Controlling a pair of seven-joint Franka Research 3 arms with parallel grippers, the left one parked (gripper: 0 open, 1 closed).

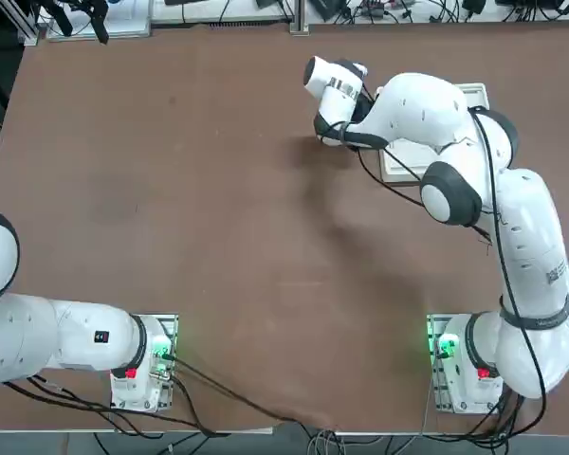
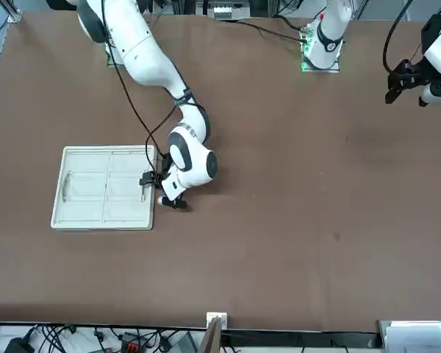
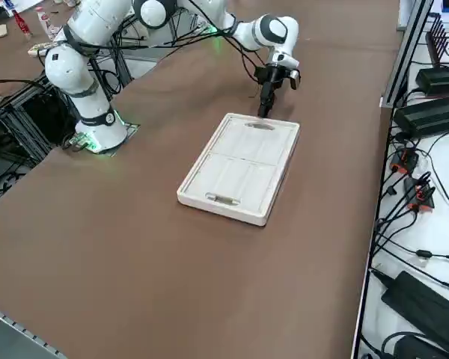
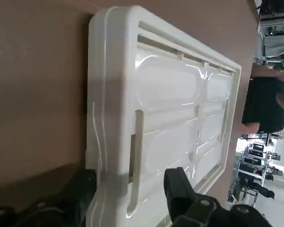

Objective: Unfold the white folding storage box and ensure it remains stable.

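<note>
The white folding storage box [image 2: 103,187] lies collapsed flat on the brown table, its side panels folded down inside the thick rim. In the top view my right arm covers most of the box [image 1: 398,163]. My right gripper [image 2: 158,191] points down at the middle of one short end of the box [image 3: 239,168], the end farther from the arm's base. In the wrist view the gripper [image 4: 130,189] is open and straddles the rim beside an oval handle slot. One finger [image 4: 75,189] sits outside the rim, the other [image 4: 180,187] over the folded panel of the box [image 4: 170,94].
Bare brown table [image 2: 316,206] stretches around the box. Cables and black power units [image 3: 426,112] crowd the shelf past the table's right edge. A person in a black top [image 4: 265,104] stands in the room beyond the table. My arm's base [image 1: 455,365] sits at the near edge.
</note>
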